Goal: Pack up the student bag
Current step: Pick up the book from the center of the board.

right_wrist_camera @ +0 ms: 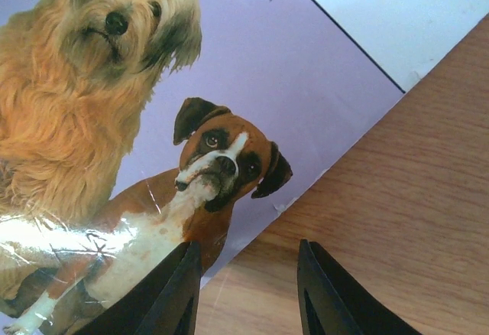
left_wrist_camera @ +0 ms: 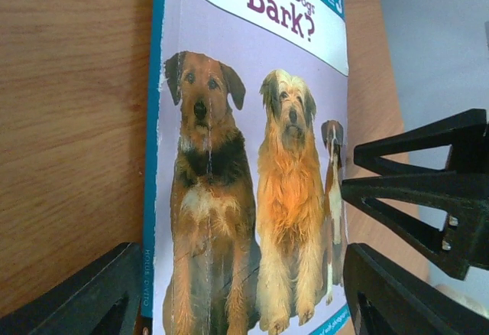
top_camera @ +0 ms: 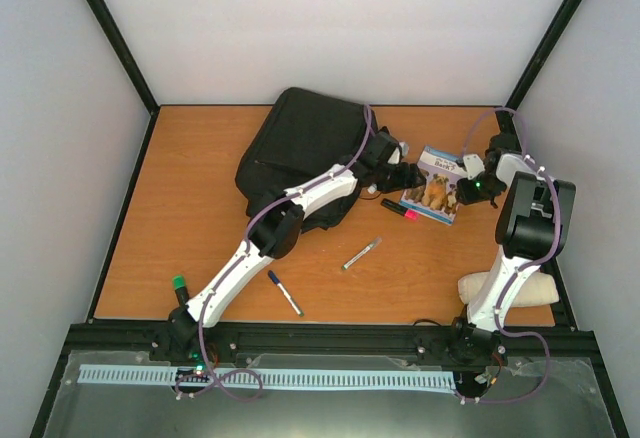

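Observation:
The student bag [top_camera: 300, 148], a large black backpack, lies at the back middle of the table. A book with dogs on its cover [top_camera: 435, 188] lies flat to its right. My left gripper [top_camera: 402, 176] is at the book's left edge, open. In the left wrist view the book [left_wrist_camera: 244, 159] lies between its spread fingers [left_wrist_camera: 99, 297]. My right gripper [top_camera: 470, 186] is at the book's right edge, partly closed. In the right wrist view one finger [right_wrist_camera: 172, 297] is over the cover [right_wrist_camera: 229, 82] and the other is over bare table. The right gripper's fingers [left_wrist_camera: 428, 190] also show in the left wrist view.
A pink marker [top_camera: 398, 209] lies just in front of the book. A silver pen [top_camera: 360, 254] and a blue-capped marker [top_camera: 285, 293] lie mid-table. A green-capped item [top_camera: 179, 283] is by the left arm's base. A beige pouch [top_camera: 530, 288] lies behind the right arm.

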Controlling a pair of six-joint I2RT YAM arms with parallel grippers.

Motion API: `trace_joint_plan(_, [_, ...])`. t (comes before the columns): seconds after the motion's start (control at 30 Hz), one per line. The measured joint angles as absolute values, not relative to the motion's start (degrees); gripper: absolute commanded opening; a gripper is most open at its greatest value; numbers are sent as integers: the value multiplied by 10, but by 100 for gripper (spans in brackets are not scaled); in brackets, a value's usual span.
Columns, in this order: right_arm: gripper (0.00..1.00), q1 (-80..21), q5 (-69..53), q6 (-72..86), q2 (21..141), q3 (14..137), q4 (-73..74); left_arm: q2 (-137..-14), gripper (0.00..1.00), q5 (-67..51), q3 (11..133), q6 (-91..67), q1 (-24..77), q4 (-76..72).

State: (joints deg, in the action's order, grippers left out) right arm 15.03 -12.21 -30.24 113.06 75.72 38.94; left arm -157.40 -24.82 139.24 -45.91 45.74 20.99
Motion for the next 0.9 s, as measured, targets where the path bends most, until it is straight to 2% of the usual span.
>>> trace_joint_plan(0.37, [36, 155, -119, -307, 1133, 758, 389, -1577, 61, -317, 1362, -530, 453, 130])
trace_joint_plan(0.7, [37, 157, -120, -308, 1133, 758, 389, -1580, 32, -350, 1362, -604, 456, 78])
trace_joint_plan(0.9, [37, 157, -121, -307, 1133, 758, 389, -1580, 10, -350, 1362, -602, 456, 95])
